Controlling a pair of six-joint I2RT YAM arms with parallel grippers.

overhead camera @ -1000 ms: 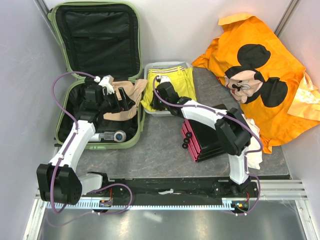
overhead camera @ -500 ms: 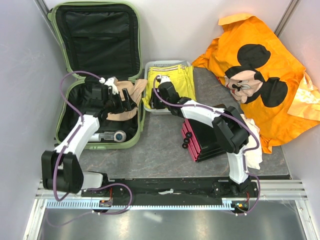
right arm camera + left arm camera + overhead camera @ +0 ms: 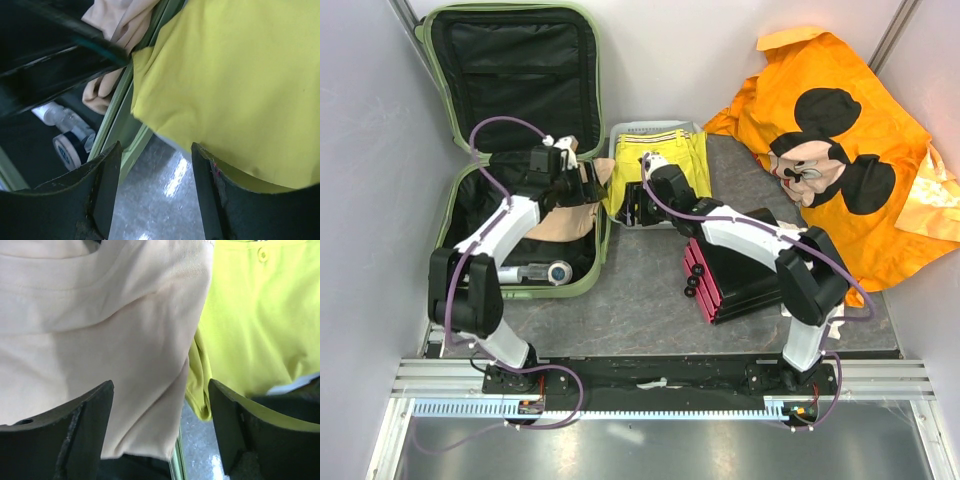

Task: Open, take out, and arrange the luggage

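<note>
Luggage (image 3: pixel 510 90) open, unpacking: left gripper (image 3: pixel 160 385) wide over beige garment (image 3: pixel 100 315), next likely close and lift; right gripper (image 3: pixel 156 147) parted, empty

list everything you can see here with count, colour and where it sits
luggage: one, pale green with black lining, open, back left
beige garment: one, beige, in the luggage, draped over its right rim
clear bottle: one, clear, lying in the luggage's near half
round roll: one, white and blue, beside the clear bottle
basket: one, white mesh, right of the luggage
yellow garment: one, yellow, in the basket, spilling over its left rim
box: one, black with pink drawers, centre right
printed cloth: one, orange with a cartoon mouse, back right
table: one, grey
left gripper: one, black, open, over the beige garment
right gripper: one, black, open, at the yellow garment's left edge
</note>
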